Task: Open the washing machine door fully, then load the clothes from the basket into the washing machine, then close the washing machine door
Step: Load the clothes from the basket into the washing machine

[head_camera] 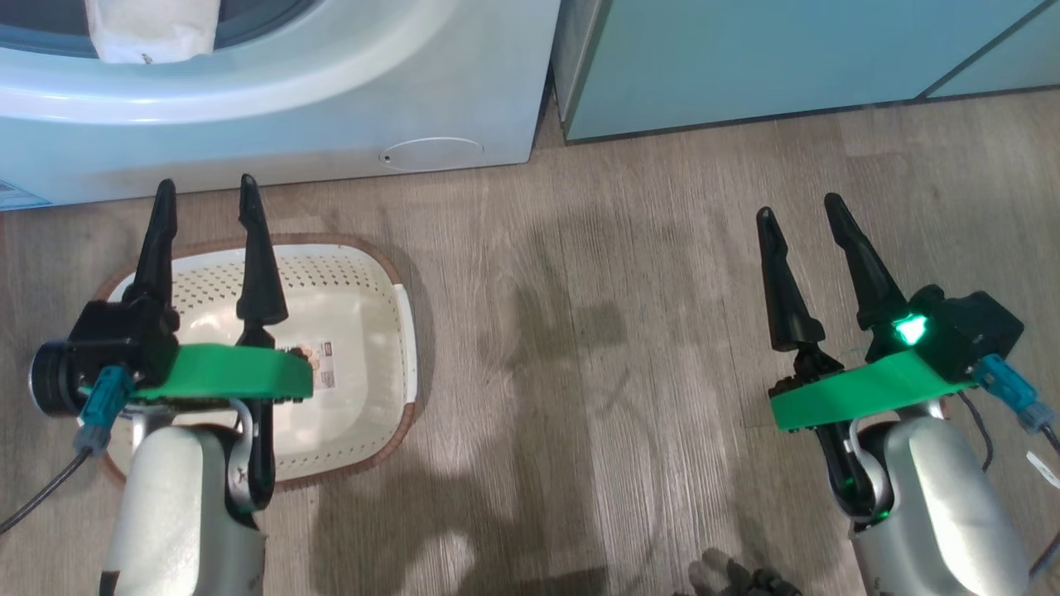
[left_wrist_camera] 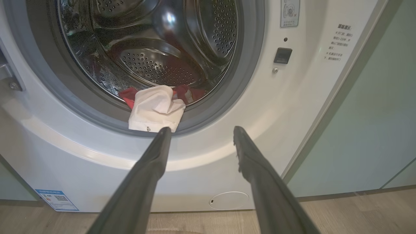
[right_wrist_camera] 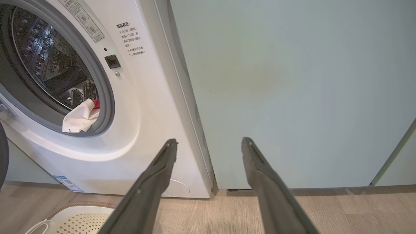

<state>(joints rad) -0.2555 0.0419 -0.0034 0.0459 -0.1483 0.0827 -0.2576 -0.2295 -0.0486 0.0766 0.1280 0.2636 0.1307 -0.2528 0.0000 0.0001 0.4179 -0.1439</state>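
- Fingers of the left gripper [head_camera: 206, 182] stand spread wide with nothing between them. From the head they lie over the basket [head_camera: 373, 273], tips pointing far toward the machine.
- Well to the right, above bare wood floor [head_camera: 580, 331], the right gripper [head_camera: 797, 206] has its fingers just as wide apart, empty and touching nothing. A green light [head_camera: 911, 329] glows at its wrist.
- The basket sits on the floor at near left, just in front of the washing machine [left_wrist_camera: 292, 113]. Its cream bottom carries a label sticker [head_camera: 323, 368], half hidden by the arm, with print too small to read.
- Low on the machine's front, a blue label sticker [left_wrist_camera: 57, 200] at the left corner bears a QR code and tiny unreadable print. A round flap [left_wrist_camera: 229, 200] lies further right.
- Higher up, right of the drum mouth, are a black square latch socket [left_wrist_camera: 282, 55], a small pictogram sticker [left_wrist_camera: 290, 13] and a block of grey Chinese writing [left_wrist_camera: 338, 42] headed 温馨提示. The lines under the heading are too small to read.
- The drum mouth stands uncovered. The clothes [left_wrist_camera: 191, 92], red, lie at the front bottom of the metal drum [left_wrist_camera: 156, 65], and a white piece of fabric [left_wrist_camera: 156, 109] hangs out over the grey seal [left_wrist_camera: 250, 65].
- A pale teal cabinet [head_camera: 745, 66] stands just beside the machine on the right.
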